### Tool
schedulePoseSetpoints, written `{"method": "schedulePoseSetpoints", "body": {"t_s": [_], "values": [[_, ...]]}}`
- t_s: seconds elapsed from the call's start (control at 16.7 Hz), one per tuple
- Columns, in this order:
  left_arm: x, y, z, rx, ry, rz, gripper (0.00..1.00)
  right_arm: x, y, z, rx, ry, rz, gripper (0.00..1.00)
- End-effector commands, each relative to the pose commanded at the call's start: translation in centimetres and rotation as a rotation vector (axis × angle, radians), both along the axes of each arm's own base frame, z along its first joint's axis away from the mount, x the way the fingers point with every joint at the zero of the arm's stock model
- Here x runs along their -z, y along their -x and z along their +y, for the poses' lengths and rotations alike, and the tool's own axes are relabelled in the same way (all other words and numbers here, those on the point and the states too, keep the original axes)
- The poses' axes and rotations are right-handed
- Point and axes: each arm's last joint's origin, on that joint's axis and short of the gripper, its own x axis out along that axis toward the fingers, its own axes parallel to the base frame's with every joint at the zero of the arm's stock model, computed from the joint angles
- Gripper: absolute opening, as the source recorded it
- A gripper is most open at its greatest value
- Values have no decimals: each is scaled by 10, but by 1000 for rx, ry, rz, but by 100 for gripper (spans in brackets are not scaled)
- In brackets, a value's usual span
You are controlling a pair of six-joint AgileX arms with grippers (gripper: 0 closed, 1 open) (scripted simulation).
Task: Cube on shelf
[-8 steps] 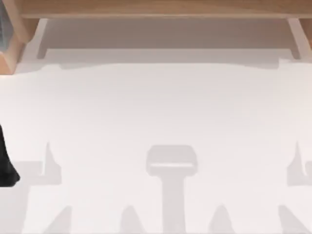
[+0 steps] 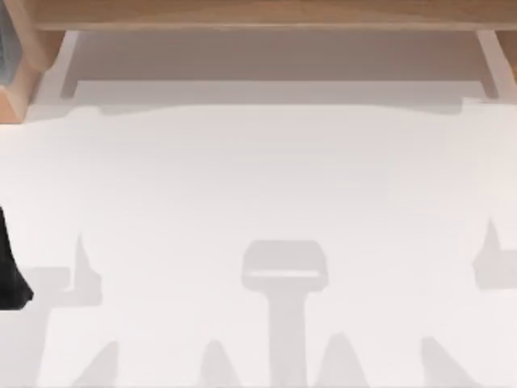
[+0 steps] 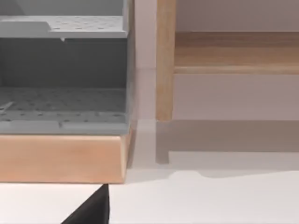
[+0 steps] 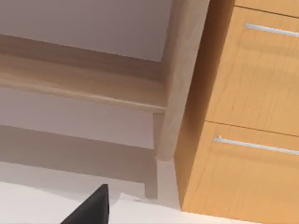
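Note:
The shelf [image 2: 258, 12] is a long light-brown board across the far edge of the top view, standing on pale side supports [image 2: 493, 61]. The left wrist view shows the shelf board [image 3: 236, 51] beside one support [image 3: 164, 60], and the right wrist view shows the board [image 4: 79, 79] from the front and slightly above. The cube is out of view. A dark part of my left arm [image 2: 10, 275] sits at the table's left edge. A black corner of my left gripper [image 3: 93, 210] and of my right gripper [image 4: 91, 207] shows in each wrist view.
A grey perforated rack [image 3: 63, 70] on a wooden base [image 3: 60, 158] stands at the far left, by the shelf's end. A wooden drawer cabinet [image 4: 252, 93] with silver handles stands at the far right. Arm shadows lie on the white table [image 2: 258, 178].
The shadows on the right side of the table have shifted left and toward the shelf, so my right arm is moving. The left arm has not moved.

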Motion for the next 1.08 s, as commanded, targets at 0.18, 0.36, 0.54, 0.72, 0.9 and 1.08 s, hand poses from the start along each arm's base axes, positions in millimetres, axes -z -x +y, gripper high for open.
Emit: {"method": "schedulePoseSetpoints", "body": {"t_s": [0.18, 0.36, 0.54, 0.72, 0.9, 1.08], "values": [[0, 0, 0, 0, 0, 0, 100, -31, -23, -6, 9, 180, -14, 100], [0, 0, 0, 0, 0, 0, 100, -58, -65, -19, 20, 395, -16, 100], [0, 0, 0, 0, 0, 0, 100, -66, -122, -42, 28, 622, -7, 100], [0, 0, 0, 0, 0, 0, 100, -48, -183, -74, 31, 842, 10, 100], [0, 0, 0, 0, 0, 0, 100, -7, -234, -110, 29, 1040, 28, 100], [0, 0, 0, 0, 0, 0, 100, 43, -266, -141, 26, 1203, 40, 100]]}}
